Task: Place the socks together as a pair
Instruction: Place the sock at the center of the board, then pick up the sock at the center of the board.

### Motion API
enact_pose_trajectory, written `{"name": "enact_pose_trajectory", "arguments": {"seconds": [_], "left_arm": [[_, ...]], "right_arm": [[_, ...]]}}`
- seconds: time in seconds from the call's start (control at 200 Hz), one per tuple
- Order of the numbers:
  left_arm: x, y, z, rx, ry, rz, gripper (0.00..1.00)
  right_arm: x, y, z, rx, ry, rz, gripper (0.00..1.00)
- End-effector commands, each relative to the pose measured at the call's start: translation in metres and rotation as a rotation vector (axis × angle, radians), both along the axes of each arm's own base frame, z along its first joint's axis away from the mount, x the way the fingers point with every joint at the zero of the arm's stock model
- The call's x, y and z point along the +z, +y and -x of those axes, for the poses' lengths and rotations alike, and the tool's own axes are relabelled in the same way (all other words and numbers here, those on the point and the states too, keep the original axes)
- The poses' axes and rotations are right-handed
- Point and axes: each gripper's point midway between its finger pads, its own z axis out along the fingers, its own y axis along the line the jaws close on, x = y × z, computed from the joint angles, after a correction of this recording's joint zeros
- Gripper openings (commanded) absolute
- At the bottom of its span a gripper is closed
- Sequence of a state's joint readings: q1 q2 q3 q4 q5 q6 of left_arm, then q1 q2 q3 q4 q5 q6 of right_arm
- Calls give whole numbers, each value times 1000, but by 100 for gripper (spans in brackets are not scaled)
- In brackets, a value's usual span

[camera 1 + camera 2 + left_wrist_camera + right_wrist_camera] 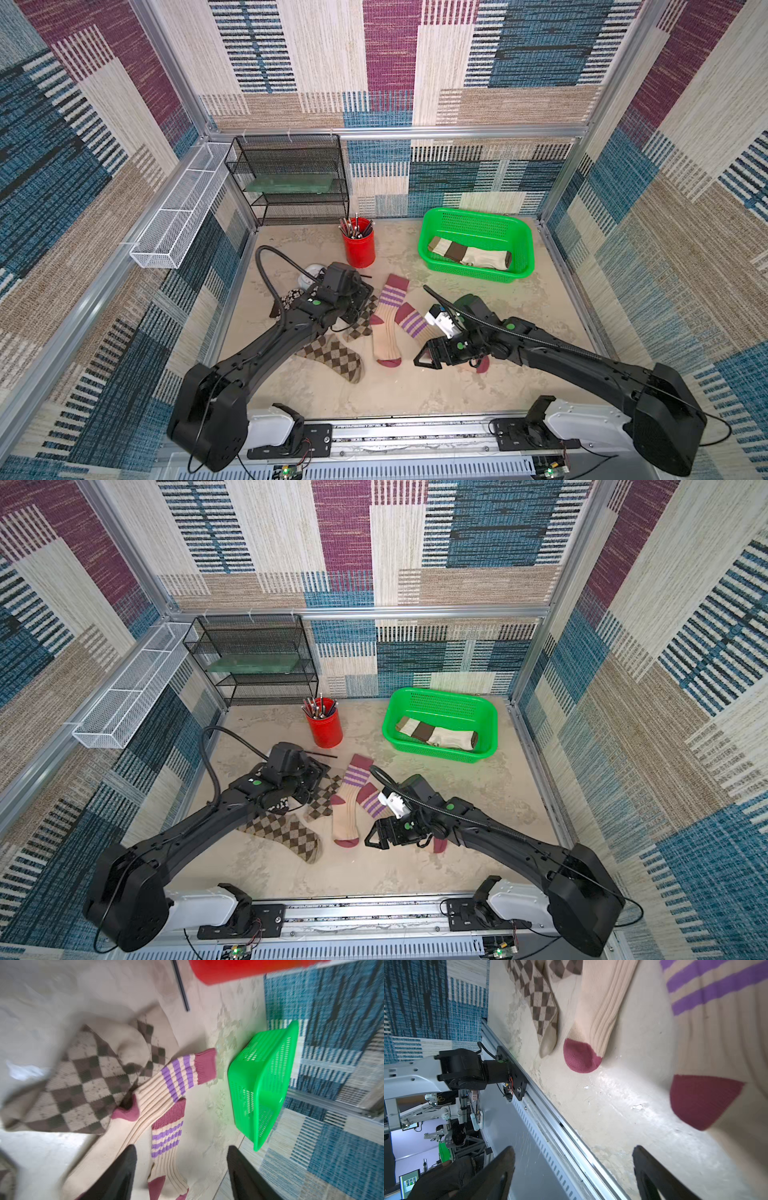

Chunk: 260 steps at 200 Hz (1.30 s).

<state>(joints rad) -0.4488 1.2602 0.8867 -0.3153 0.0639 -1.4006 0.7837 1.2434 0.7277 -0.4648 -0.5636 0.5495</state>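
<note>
One pair is done: the cream and brown socks (469, 254) lie in the green basket (478, 212), well beyond both sets of fingers. Left for you are the two striped socks (166, 1140), side by side but unstacked just under your left gripper (180, 1149), whose fingers stand apart on nothing, the two checked socks (83, 1088) lying apart beside them, and a flowered sock (279, 805) half hidden under that arm; your right gripper (573, 1148) is spread and empty too, a striped sock just beside one finger. The tabletop (478, 324) is worn, blotchy beige, boxed in by patchwork carpet walls, with a mesh shelf (291, 178) and red cup (358, 249) far ahead.
</note>
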Motion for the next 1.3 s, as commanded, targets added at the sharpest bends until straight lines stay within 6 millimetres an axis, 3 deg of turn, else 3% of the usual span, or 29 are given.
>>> {"name": "enact_pose_trajectory", "arguments": {"seconds": [0.0,0.165,0.24,0.426,0.536,0.651,0.821,0.921,0.941,1.027,1.117,1.297], "left_arm": [[8,21,15,-47,-19,-32,69],[40,43,19,-150,-187,-144,69],[55,40,18,-247,-288,-187,69],[61,52,20,-348,-340,-285,69],[62,62,18,-340,-343,-272,68],[63,66,15,-337,-346,-256,67],[54,69,12,-337,-328,-254,66],[53,71,10,-342,-328,-260,65],[54,71,10,-344,-328,-262,65],[56,74,9,-347,-329,-271,65],[54,78,8,-337,-324,-273,65],[50,79,7,-347,-320,-274,64]], "right_arm": [[-4,23,-4,-42,28,19,88],[-23,55,-14,-26,30,105,84],[-26,73,-19,11,-19,131,84],[-52,97,-28,92,-106,295,79],[-62,95,-31,51,-69,374,71],[-55,88,-35,-8,-61,408,69],[-58,101,-41,18,-96,394,68],[-70,101,-47,33,-99,459,55],[-71,105,-37,62,-108,471,52],[-75,97,-30,73,-121,528,40],[-81,75,-22,68,-123,586,31],[-80,15,-14,107,-164,762,26]]}}
